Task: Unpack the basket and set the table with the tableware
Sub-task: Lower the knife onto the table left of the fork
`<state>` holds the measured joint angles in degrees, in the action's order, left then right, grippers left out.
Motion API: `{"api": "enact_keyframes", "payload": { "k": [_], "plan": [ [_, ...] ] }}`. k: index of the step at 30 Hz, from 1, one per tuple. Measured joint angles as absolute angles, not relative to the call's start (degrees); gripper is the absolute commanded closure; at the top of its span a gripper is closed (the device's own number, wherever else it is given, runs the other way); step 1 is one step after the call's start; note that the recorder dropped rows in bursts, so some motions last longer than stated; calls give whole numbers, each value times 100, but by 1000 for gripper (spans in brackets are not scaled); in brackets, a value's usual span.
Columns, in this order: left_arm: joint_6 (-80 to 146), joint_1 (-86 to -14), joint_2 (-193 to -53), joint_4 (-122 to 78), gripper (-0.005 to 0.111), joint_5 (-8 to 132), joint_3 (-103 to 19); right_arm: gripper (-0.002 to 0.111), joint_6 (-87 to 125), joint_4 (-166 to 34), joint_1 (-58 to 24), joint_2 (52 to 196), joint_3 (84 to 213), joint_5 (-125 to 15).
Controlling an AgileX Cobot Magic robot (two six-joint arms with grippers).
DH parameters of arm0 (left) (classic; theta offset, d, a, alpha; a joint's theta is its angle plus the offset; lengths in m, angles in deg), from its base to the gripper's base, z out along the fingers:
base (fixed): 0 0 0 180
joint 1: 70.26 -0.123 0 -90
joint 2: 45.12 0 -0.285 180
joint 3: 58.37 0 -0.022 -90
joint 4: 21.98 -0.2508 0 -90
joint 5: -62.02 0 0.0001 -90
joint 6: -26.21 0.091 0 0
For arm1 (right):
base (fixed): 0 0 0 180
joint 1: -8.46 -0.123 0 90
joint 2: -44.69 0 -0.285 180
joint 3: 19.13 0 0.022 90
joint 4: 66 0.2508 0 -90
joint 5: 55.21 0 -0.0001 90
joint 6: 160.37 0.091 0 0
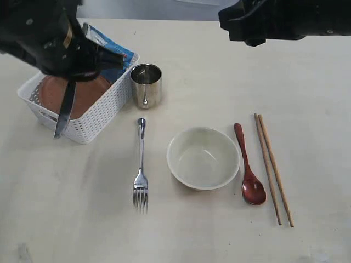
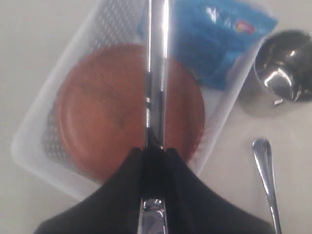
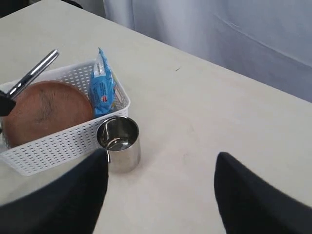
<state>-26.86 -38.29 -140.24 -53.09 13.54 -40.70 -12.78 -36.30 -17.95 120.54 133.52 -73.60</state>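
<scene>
The knife (image 1: 64, 112) is clamped in the left gripper (image 2: 153, 157) above the far-left basket (image 1: 101, 112), seemingly held clear for laying on the table (image 1: 219, 71); the right gripper (image 3: 161, 190) is parted, empty.

snack packet (image 2: 219, 46) | count 1 | blue, glossy, red-white label | pale table top behind

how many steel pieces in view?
3: cup beside the basket, fork left of the bowl, knife in the left pincer. More could hide under the plate.
</scene>
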Motion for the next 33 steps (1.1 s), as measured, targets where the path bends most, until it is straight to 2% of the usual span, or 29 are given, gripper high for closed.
{"api": "enact_keyframes", "payload": {
  "k": [6, 13, 26, 33],
  "plan": [
    [-3087, -3281, -13421, -4727, 107, 2035, -3103, 48, -1278, -3629, -1795, 11944, 13352, -7557],
    [-3788, -2688, -13343, -4550, 107, 2374, -2631, 48, -1206, -3642, -1795, 11936, 13352, -7684],
    [-4144, -2629, -14422, -4550, 107, 3347, -2525, 48, -1174, -3642, -1795, 11936, 13352, -7789],
    [-5060, -2629, -14970, -5269, 107, 3317, -2525, 48, -1174, -3642, -1795, 11936, 13352, -7808]
  ]
}}
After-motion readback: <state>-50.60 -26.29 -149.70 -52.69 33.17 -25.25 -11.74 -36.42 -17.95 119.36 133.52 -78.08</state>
